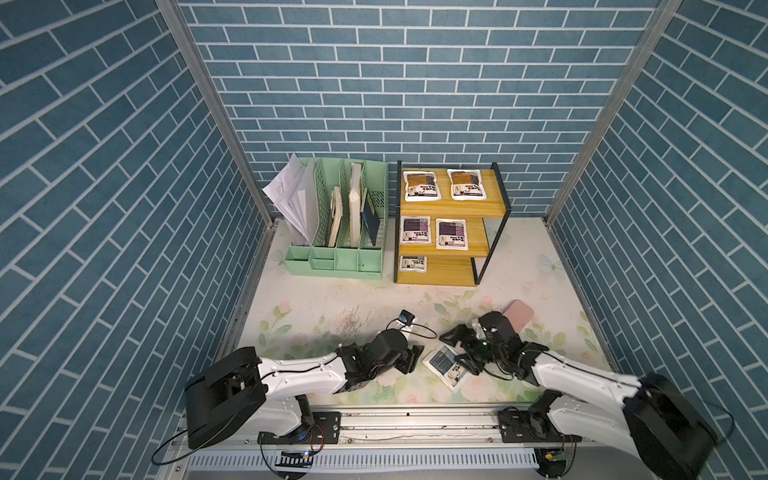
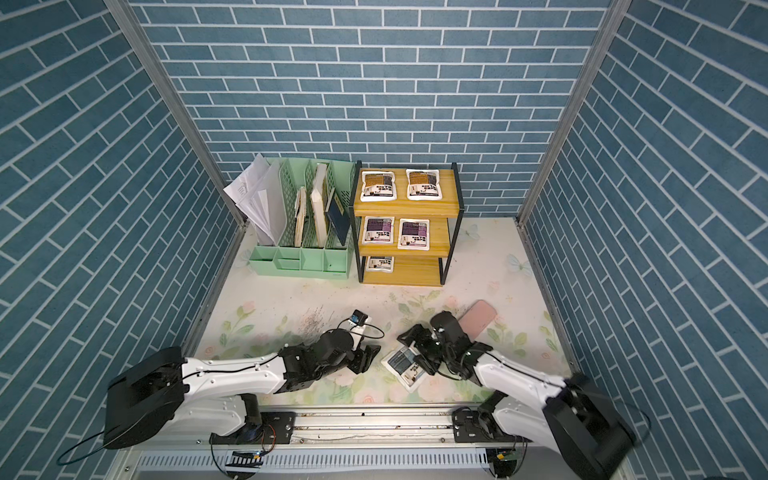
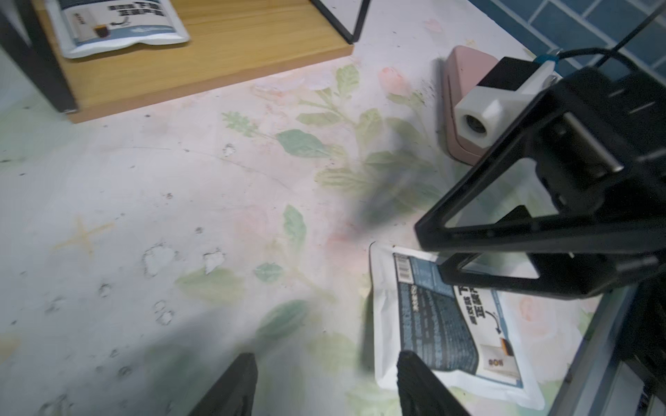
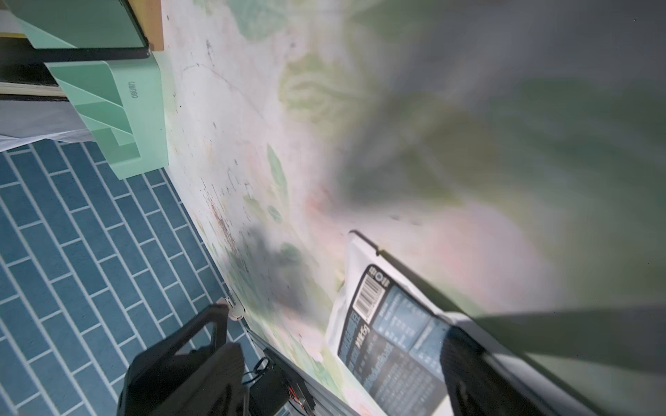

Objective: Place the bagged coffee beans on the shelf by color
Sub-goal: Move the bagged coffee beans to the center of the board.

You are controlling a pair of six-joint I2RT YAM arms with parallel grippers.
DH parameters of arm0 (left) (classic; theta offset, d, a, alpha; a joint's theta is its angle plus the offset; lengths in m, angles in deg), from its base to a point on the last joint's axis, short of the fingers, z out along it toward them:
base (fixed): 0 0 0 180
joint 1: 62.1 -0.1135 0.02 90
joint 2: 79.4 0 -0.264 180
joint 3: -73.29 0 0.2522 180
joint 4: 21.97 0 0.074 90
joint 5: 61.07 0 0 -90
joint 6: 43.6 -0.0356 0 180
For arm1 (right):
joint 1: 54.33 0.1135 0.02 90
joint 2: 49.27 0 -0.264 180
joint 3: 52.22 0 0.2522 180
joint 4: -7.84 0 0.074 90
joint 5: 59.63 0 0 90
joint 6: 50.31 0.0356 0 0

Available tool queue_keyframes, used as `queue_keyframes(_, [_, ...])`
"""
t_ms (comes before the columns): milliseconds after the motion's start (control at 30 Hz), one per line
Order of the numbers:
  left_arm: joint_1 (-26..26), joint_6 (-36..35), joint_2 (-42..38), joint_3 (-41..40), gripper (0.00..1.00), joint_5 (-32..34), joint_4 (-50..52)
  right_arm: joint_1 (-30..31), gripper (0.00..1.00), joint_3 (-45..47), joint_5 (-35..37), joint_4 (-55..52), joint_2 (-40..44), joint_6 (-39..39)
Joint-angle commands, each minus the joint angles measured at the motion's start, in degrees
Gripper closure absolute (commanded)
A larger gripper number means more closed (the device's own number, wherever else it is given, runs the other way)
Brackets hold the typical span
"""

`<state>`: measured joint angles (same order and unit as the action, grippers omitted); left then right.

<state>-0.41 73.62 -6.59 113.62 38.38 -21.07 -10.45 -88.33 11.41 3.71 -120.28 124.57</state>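
- The loose grey-blue pouch (image 1: 445,366) lies flat and skewed on the table (image 1: 332,299), label up, partly beneath the right gripper (image 1: 461,351). It is the only bag not on the shelf (image 1: 449,272).
- The right gripper's jaws stand spread wide and pinch nothing. In the left wrist view one of its fingers (image 3: 558,281) lies over the pouch's face near a long edge, while its partner hangs above bare table just past that edge. The edge thus sits between the jaws, probably because a bag this flat offers no side to clamp and must be nipped at its rim.
- The left gripper (image 1: 413,359) waits just outside the pouch's opposite side. Its jaws are parted with nothing held between them, and it seems placed to steady or lift the bag.
- The pink case (image 1: 519,320) rests behind the right jaws; whether it touches them I cannot tell.
- The shelf stands well beyond both sets of fingertips, and it sorts one colour per board:
  - The orange-brown pouches (image 1: 422,185) are on top.
  - The purple pouches (image 1: 452,234) are in the middle.
  - A single shelved grey-blue pouch (image 1: 412,263) lies on the lowest board with free wood beside it, evidently the slot for its loose twin.
- The mint-green organizer (image 1: 332,262) beside the shelf is farther still from the jaws and plays no part.
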Motion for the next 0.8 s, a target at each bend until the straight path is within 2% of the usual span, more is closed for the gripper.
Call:
queue_keyframes(0, [-3.4,5.6,-4.2,-1.8,0.33,2.3,5.7,4.1,0.10,-7.9,8.9,9.8,-9.9,6.7])
queue_keyframes(133, [-9.4,9.5,-14.1,-3.4,0.32,-1.0,12.8,4.5,0.10,-16.3,10.5,7.6,-13.0,1.8])
queue_keyframes(200, [-13.2,11.4,-18.5,-4.2,0.32,-6.7,15.7,4.0,0.10,-19.6,10.6,2.0,-11.7,-6.1])
queue_keyframes(267, [-15.6,14.0,-22.3,-5.7,0.37,-13.7,17.1,2.4,0.08,-24.9,9.1,-9.3,-10.7,-20.8])
queue_keyframes(333, [-15.1,14.5,-23.4,-6.9,0.40,-19.6,17.0,0.9,0.08,-30.2,6.8,-20.7,-10.7,-39.1])
queue_keyframes(367, [-13.4,14.1,-23.1,-6.9,0.41,-20.5,18.0,0.7,0.08,-32.3,8.8,-28.3,-10.5,-47.4])
queue_keyframes(433, [-8.0,11.3,-20.3,-4.9,0.42,-17.6,21.6,0.1,0.09,-35.0,12.8,-40.2,-10.8,-60.0])
queue_keyframes(500, [-3.4,8.0,-15.0,-2.4,0.42,-14.4,23.2,-1.0,0.09,-33.9,11.9,-43.5,-10.3,-67.7])
queue_keyframes(567, [-0.5,5.5,-8.3,-0.4,0.42,-12.9,21.6,-2.3,0.09,-31.6,6.6,-41.0,-9.9,-71.0])
queue_keyframes(667, [3.2,2.4,0.5,3.6,0.40,-9.4,19.8,-2.9,0.10,-29.2,-2.4,-33.3,-12.0,-70.6])
queue_keyframes(767, [6.0,-0.4,6.7,7.6,0.36,-6.2,20.2,-2.8,0.12,-29.6,-4.8,-29.0,-16.4,-69.3])
